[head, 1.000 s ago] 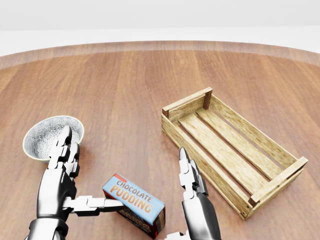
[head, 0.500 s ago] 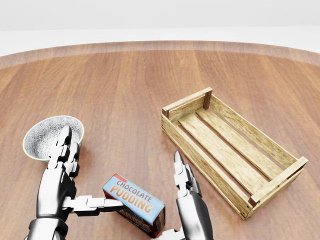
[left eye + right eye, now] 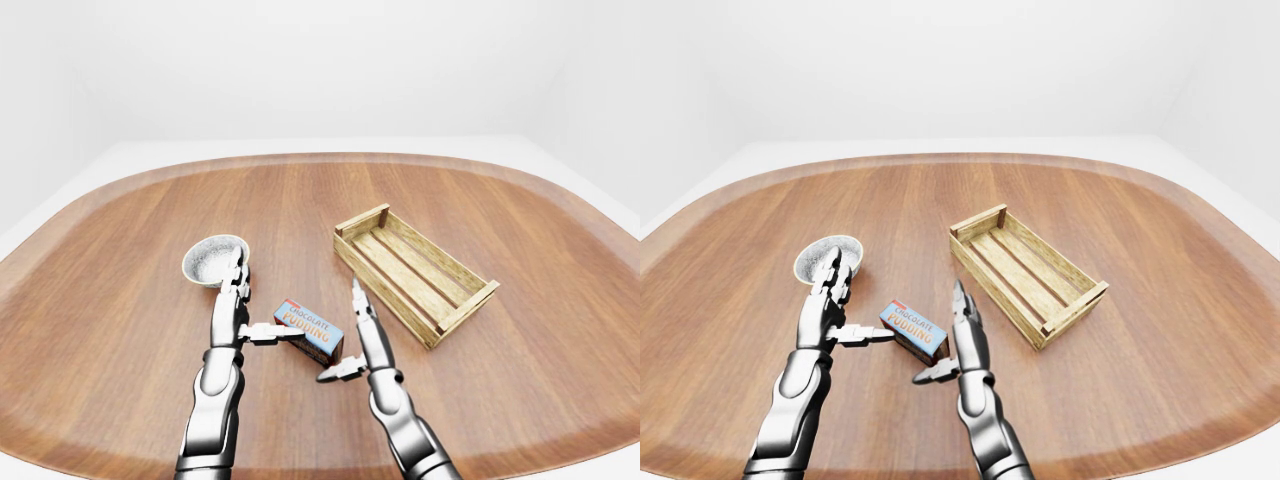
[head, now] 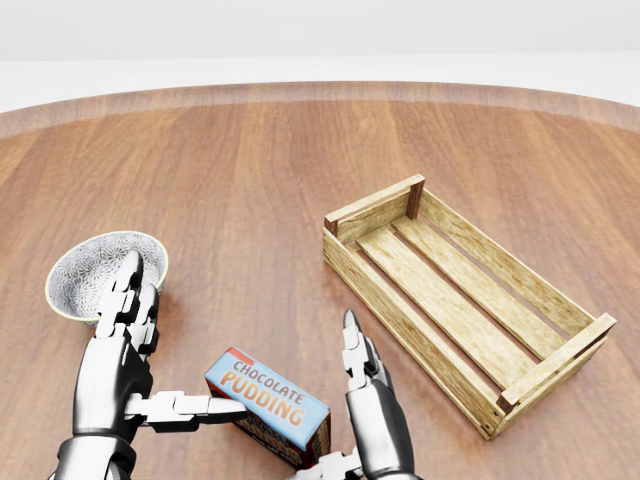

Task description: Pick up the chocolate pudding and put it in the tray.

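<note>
Two open hands to bring together evenly across the box before any lift toward the slatted wooden tray [image 4: 470, 290], which waits well apart to the right on the round wooden table [image 3: 120, 270]. Left hand [image 4: 125, 365] spread, thumb touching the left end of the blue and red chocolate pudding box [image 4: 268, 407]; right hand [image 4: 365, 410] spread too, just beside its right end, nothing clenched. Speckled grey bowl [image 4: 95, 270] behind the left fingers best left undisturbed.

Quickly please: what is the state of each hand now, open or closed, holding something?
Left hand: open, thumb touching the blue and red chocolate pudding box, not gripping it.
Right hand: open, beside the box, holding nothing.
</note>
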